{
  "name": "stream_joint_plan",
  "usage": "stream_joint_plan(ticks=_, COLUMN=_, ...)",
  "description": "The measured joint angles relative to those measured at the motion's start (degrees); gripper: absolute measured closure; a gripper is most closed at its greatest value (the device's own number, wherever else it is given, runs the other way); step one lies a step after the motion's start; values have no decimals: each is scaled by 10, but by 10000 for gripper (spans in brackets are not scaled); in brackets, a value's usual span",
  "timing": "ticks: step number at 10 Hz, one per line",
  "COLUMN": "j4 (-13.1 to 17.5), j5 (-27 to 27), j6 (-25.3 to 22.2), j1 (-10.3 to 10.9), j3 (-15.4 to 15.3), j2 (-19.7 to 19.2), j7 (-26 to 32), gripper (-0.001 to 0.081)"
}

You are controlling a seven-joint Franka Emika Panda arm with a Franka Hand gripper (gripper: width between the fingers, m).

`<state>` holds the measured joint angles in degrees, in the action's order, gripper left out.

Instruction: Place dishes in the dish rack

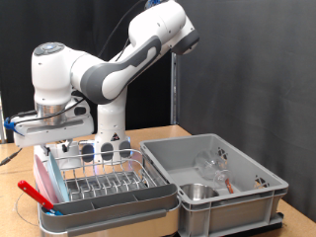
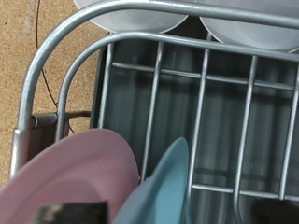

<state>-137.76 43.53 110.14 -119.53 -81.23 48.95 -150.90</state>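
Note:
The dish rack is a silver wire rack in a grey tray at the exterior view's lower left. My gripper hangs just above its left end. In the wrist view the rack wires fill the frame. A pink plate and a pale blue plate stand on edge in the rack. My dark fingertips show blurred and wide apart on either side of the blue plate, not pressing it. A steel bowl and clear glassware lie in the grey crate.
The deep grey plastic crate stands right of the rack. A red-handled utensil leans at the rack's left front. Two white dishes sit at the rack's far end. The wooden tabletop runs behind.

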Motion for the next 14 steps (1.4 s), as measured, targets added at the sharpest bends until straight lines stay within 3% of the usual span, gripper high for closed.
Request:
stream_joint_plan(ticks=1, j4=0, j5=0, j6=0, j1=0, j3=0, j2=0, j7=0, gripper=511)
stream_joint_plan(ticks=3, j4=0, j5=0, j6=-1, j1=0, j3=1, j2=0, j7=3, gripper=192)
stream_joint_plan(ticks=4, j4=0, j5=0, j6=-1, j1=2, j3=9, j2=0, j7=7, gripper=192)
stream_joint_plan(ticks=5, j4=0, j5=0, j6=-2, j1=9, j3=24, j2=1, j7=11, gripper=47)
stream_joint_plan(ticks=9, j4=7, j5=5, j6=-46, j1=60, j3=124, j2=-6, j7=47, gripper=-3)
stream_joint_plan(ticks=11, j4=8, j5=60, j6=-34, j1=97, j3=164, j2=-6, j7=75, gripper=-3)
stream_joint_plan(ticks=12, j4=-6, j5=84, j6=-14, j1=117, j3=174, j2=2, j7=75, gripper=-3)
stream_joint_plan(ticks=14, j4=2, j5=43, j6=-49, j1=113, j3=171, j2=-1, j7=107, gripper=-3)
